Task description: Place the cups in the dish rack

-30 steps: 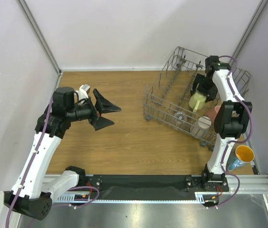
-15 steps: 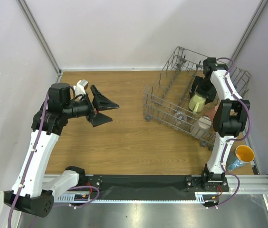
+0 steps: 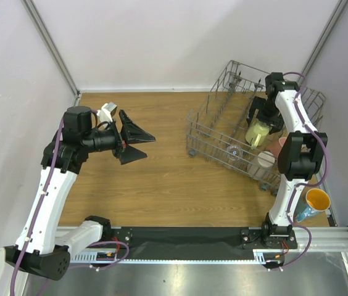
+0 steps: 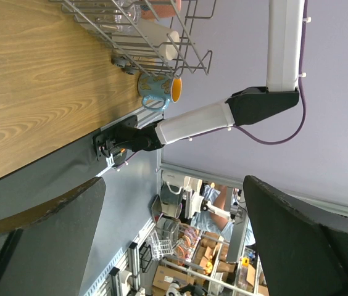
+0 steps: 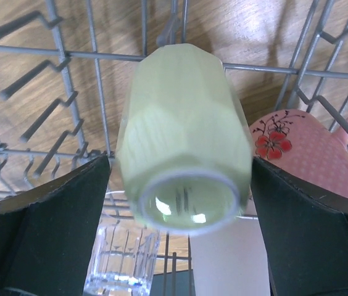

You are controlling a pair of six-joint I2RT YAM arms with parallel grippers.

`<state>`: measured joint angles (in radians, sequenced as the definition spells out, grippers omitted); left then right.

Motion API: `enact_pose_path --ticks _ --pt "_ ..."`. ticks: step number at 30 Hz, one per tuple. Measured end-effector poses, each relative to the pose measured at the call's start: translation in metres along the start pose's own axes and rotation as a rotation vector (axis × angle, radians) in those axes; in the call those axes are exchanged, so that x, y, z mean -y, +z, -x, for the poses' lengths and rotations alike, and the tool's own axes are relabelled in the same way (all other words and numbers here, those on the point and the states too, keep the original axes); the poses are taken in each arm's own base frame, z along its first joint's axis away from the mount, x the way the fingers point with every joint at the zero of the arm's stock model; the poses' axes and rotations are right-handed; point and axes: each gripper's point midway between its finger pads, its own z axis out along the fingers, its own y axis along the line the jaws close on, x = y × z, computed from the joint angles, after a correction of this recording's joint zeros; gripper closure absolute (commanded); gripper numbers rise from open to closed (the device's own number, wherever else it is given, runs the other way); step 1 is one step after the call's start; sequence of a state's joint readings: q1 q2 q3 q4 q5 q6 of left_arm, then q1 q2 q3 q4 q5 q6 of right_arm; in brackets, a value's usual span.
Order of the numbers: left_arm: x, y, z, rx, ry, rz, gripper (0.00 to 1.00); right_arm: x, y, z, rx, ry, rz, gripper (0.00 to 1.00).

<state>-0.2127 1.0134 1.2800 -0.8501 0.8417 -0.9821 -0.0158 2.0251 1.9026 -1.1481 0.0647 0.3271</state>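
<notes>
Cups sit mostly inside the dish rack (image 3: pixel 223 132) at desk right. Left end effector (image 3: pixel 135 140) has swung slightly back, fingers apart, empty. Right end effector (image 5: pixel 180 185) has stayed over the rack, fingers spread either side of the inverted pale yellow mug (image 5: pixel 183 142), apparently released. Blue tumbler (image 3: pixel 311 203) remains outside. No legible writing.

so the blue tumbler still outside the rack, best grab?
Blue tumbler stands upright by the right arm's base, orange mouth facing up. I'd come from above with the fingers across its side wall, just below the rim; its handle, seen from the left wrist, looks small.
</notes>
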Motion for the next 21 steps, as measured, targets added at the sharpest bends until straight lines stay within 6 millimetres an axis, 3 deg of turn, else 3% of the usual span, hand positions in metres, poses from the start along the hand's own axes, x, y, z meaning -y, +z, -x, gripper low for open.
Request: enact_pose_path --ticks 9,14,21 --pt "0.003 0.000 0.000 -0.009 0.016 -0.008 0.00 0.003 -0.057 0.015 0.119 0.027 0.012 0.00" --pt "0.004 0.002 0.002 -0.026 0.016 -0.010 0.00 0.015 -0.095 0.011 0.180 0.065 -0.002 0.00" --pt "0.006 0.006 0.008 -0.049 0.026 -0.002 0.00 0.046 -0.157 0.005 0.299 0.214 -0.002 0.18"
